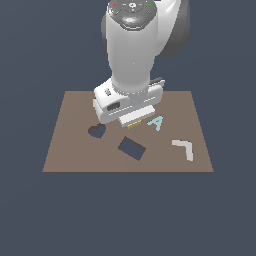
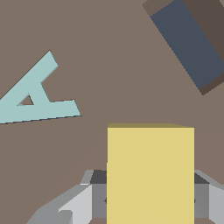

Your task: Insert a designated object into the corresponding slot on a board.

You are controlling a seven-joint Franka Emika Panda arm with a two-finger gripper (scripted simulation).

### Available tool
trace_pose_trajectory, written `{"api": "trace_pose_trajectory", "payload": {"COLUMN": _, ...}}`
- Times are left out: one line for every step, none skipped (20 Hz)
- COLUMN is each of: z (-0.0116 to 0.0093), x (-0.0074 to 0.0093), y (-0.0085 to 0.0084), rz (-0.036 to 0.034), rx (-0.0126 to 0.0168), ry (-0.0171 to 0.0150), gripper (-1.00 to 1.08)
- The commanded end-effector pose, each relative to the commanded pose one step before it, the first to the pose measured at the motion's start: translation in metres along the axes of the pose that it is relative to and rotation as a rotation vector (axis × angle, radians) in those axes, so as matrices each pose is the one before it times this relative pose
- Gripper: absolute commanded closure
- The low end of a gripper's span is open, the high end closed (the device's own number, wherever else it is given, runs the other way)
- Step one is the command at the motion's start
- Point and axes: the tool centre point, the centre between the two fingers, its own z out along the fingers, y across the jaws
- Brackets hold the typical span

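Flat, even slate-blue backdrop (image 1: 35, 45) on every side of the exterior view (no seam between floor and wall visible). No furniture, no windows. Soft, uniform simulator light, no strong cast shadows anywhere on that plain ground.

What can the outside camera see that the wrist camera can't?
Only the exterior view shows the arm, the heart cutout, the grey L piece and the whole board. Only the wrist view shows the block's big yellow face, with grey fingers at both its sides. Both show the block, the blue A and the slot.
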Motion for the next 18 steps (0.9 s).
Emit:
{"api": "trace_pose_trajectory", "payload": {"z": -0.00053, "x": 0.00204, "y": -0.00236, "rz": 0.04952, "rx": -0.00024, "ry": 0.00077, "gripper": 1.08}}
{"api": "trace_pose_trajectory", "payload": {"z": -0.00010, "x": 0.00080, "y": -0.00107, "rz": 0.02299, "rx": 0.00000, "ry": 0.00004, "gripper": 1.08}}
{"api": "trace_pose_trajectory", "payload": {"z": -0.00010, "x": 0.00085, "y": -0.00114, "rz": 0.02439, "rx": 0.00000, "ry": 0.00004, "gripper": 1.08}}
{"api": "trace_pose_trajectory", "payload": {"z": -0.00011, "x": 0.00090, "y": -0.00120, "rz": 0.02580, "rx": 0.00000, "ry": 0.00004, "gripper": 1.08}}
{"api": "trace_pose_trajectory", "payload": {"z": -0.00011, "x": 0.00095, "y": -0.00127, "rz": 0.02721, "rx": 0.00000, "ry": 0.00004, "gripper": 1.08}}
{"api": "trace_pose_trajectory", "payload": {"z": -0.00012, "x": 0.00101, "y": -0.00134, "rz": 0.02863, "rx": 0.00000, "ry": 0.00005, "gripper": 1.08}}
{"api": "trace_pose_trajectory", "payload": {"z": -0.00013, "x": 0.00106, "y": -0.00141, "rz": 0.03005, "rx": 0.00000, "ry": 0.00005, "gripper": 1.08}}
{"api": "trace_pose_trajectory", "payload": {"z": -0.00013, "x": 0.00111, "y": -0.00147, "rz": 0.03148, "rx": 0.00000, "ry": 0.00005, "gripper": 1.08}}
{"api": "trace_pose_trajectory", "payload": {"z": -0.00014, "x": 0.00116, "y": -0.00154, "rz": 0.03291, "rx": 0.00000, "ry": 0.00005, "gripper": 1.08}}
{"api": "trace_pose_trajectory", "payload": {"z": -0.00014, "x": 0.00122, "y": -0.00161, "rz": 0.03435, "rx": 0.00001, "ry": 0.00005, "gripper": 1.08}}
{"api": "trace_pose_trajectory", "payload": {"z": -0.00015, "x": 0.00127, "y": -0.00168, "rz": 0.03580, "rx": 0.00001, "ry": 0.00006, "gripper": 1.08}}
{"api": "trace_pose_trajectory", "payload": {"z": -0.00016, "x": 0.00132, "y": -0.00175, "rz": 0.03725, "rx": 0.00001, "ry": 0.00006, "gripper": 1.08}}
{"api": "trace_pose_trajectory", "payload": {"z": -0.00016, "x": 0.00137, "y": -0.00181, "rz": 0.03851, "rx": 0.00001, "ry": 0.00006, "gripper": 1.08}}
{"api": "trace_pose_trajectory", "payload": {"z": -0.00016, "x": 0.00138, "y": -0.00182, "rz": 0.03872, "rx": 0.00001, "ry": 0.00006, "gripper": 1.08}}
{"api": "trace_pose_trajectory", "payload": {"z": -0.00016, "x": 0.00138, "y": -0.00183, "rz": 0.03879, "rx": 0.00002, "ry": 0.00006, "gripper": 1.08}}
{"api": "trace_pose_trajectory", "payload": {"z": -0.00016, "x": 0.00139, "y": -0.00183, "rz": 0.03886, "rx": 0.00002, "ry": 0.00006, "gripper": 1.08}}
{"api": "trace_pose_trajectory", "payload": {"z": -0.00016, "x": 0.00139, "y": -0.00184, "rz": 0.03893, "rx": 0.00002, "ry": 0.00006, "gripper": 1.08}}
{"api": "trace_pose_trajectory", "payload": {"z": -0.00016, "x": 0.00140, "y": -0.00185, "rz": 0.03901, "rx": 0.00002, "ry": 0.00006, "gripper": 1.08}}
